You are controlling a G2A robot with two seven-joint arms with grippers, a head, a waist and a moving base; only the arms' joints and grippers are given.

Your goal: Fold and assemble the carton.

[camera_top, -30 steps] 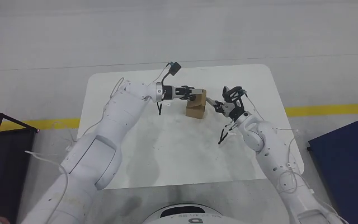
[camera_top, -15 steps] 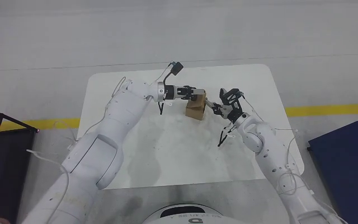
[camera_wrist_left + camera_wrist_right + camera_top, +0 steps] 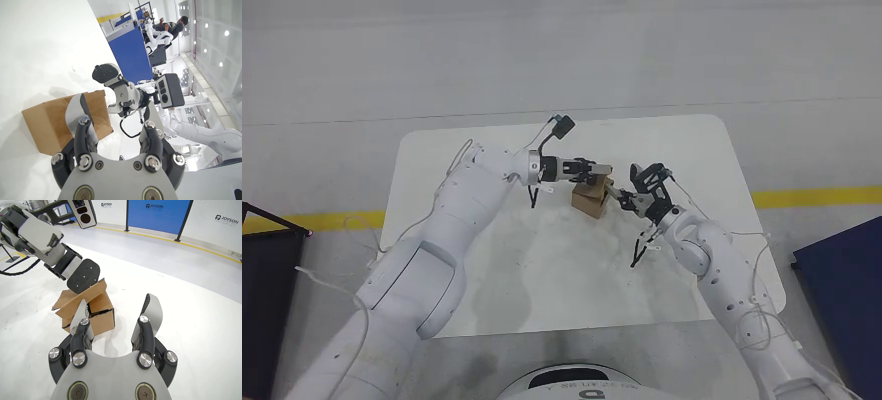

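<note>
A small brown carton point(image 3: 590, 196) stands on the white table point(image 3: 492, 280) with its top flaps loose. My left gripper point(image 3: 594, 170) is over its far side, open. In the right wrist view one black pad point(image 3: 84, 278) of the left gripper presses on a raised flap point(image 3: 83, 296). My right gripper point(image 3: 117, 306) is open at the carton's point(image 3: 103, 313) other side, with one finger at the rim of the open top. In the left wrist view my left gripper point(image 3: 115, 109) has one finger lying across the carton point(image 3: 47, 121).
Bare white table lies on every side of the carton, with its far edge close behind both grippers. Off the table, a blue panel point(image 3: 842, 275) stands to the right and a dark frame point(image 3: 262, 250) to the left.
My right gripper has moved in toward the carton and now touches its open top. The left gripper has shifted slightly over the flap, and the carton has turned a little.
</note>
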